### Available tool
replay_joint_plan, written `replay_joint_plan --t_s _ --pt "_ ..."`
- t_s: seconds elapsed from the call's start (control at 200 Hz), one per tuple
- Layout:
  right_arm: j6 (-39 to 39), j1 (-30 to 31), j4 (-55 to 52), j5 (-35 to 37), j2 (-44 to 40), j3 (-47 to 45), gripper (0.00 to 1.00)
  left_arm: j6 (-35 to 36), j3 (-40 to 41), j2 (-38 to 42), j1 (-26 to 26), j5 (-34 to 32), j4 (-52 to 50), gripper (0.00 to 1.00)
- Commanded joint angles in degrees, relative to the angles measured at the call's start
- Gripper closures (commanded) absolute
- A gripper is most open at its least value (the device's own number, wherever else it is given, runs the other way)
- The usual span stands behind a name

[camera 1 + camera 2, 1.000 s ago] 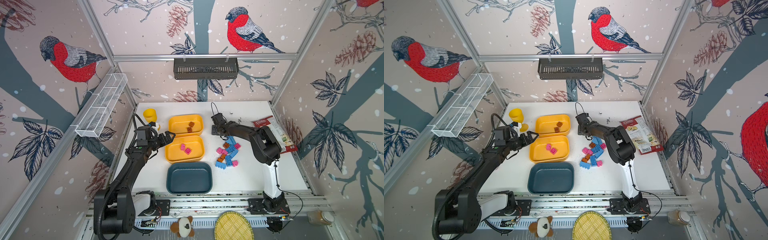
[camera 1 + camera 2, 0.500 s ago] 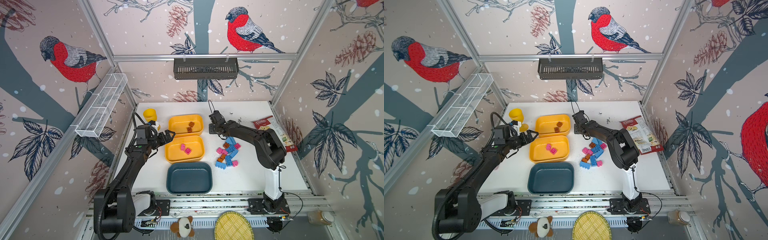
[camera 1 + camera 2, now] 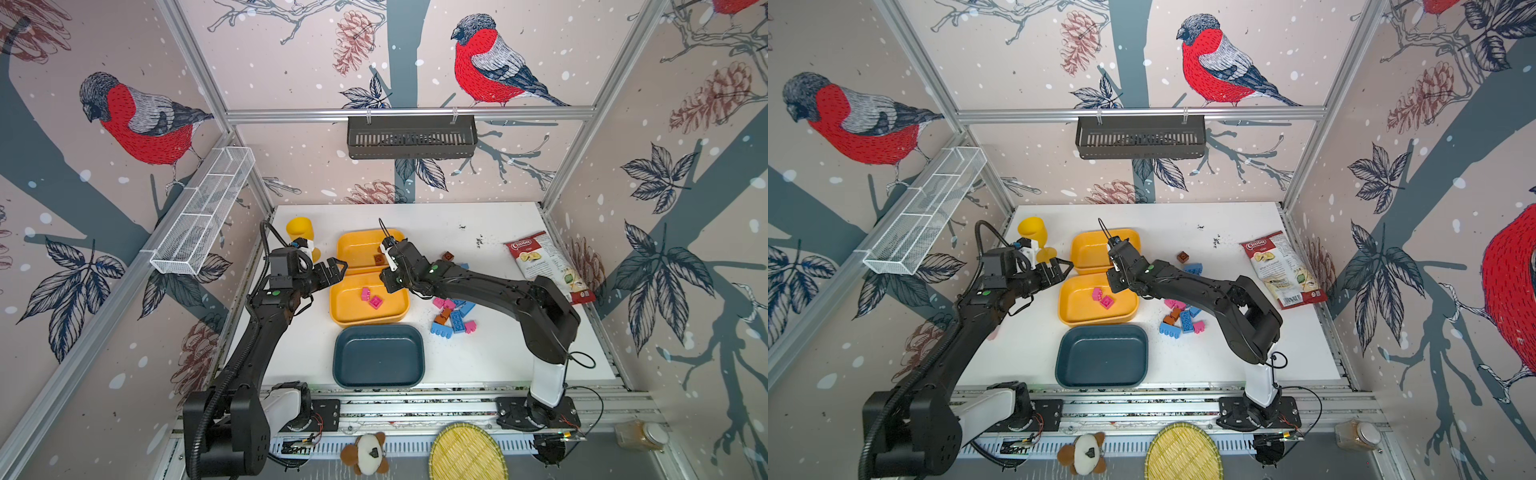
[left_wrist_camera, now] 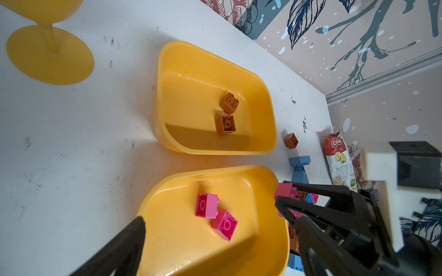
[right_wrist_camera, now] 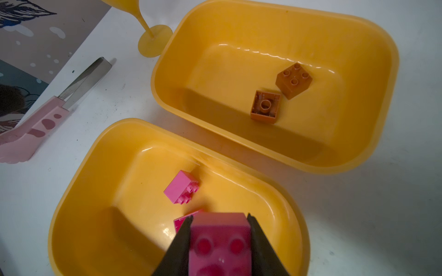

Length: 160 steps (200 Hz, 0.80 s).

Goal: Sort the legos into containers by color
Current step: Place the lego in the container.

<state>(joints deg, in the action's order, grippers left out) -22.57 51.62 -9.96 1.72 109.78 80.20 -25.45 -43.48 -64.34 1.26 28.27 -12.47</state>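
Right end effector (image 5: 220, 216) now over tray (image 5: 81, 181), pink lego (image 5: 220, 246) between jaws

Brand name "Chuba" read on the red banner of the chip bag (image 3: 544, 266), centre right in both top views, smaller print beneath not legible.

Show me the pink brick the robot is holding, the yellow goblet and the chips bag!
pink brick (image 5: 221, 241): right wrist view, on its near face, between the jaws.
yellow goblet (image 3: 298, 227): a top view, on its bowl.
chips bag (image 3: 546, 268): a top view, on the middle of its front.
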Motion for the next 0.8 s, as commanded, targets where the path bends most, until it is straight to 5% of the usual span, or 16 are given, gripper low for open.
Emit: replay_joint_plan --t_s 0.0,0.295,0.796 --pt "0.2 0.5 2.0 -1.5 2.5 1.3 0.60 0.6 0.4 0.8 0.1 -0.6 -0.3 0.03" --pt "-0.3 -0.1 2.9 -1.8 3.4 3.0 0.32 -1.9 3.1 0.6 0.1 2.8 3.6 0.03" --pt "4.6 -16.7 -7.0 6.2 -6.5 -4.6 0.19 -5.4 3.4 -3.2 -3.1 5.2 10.3 0.03"
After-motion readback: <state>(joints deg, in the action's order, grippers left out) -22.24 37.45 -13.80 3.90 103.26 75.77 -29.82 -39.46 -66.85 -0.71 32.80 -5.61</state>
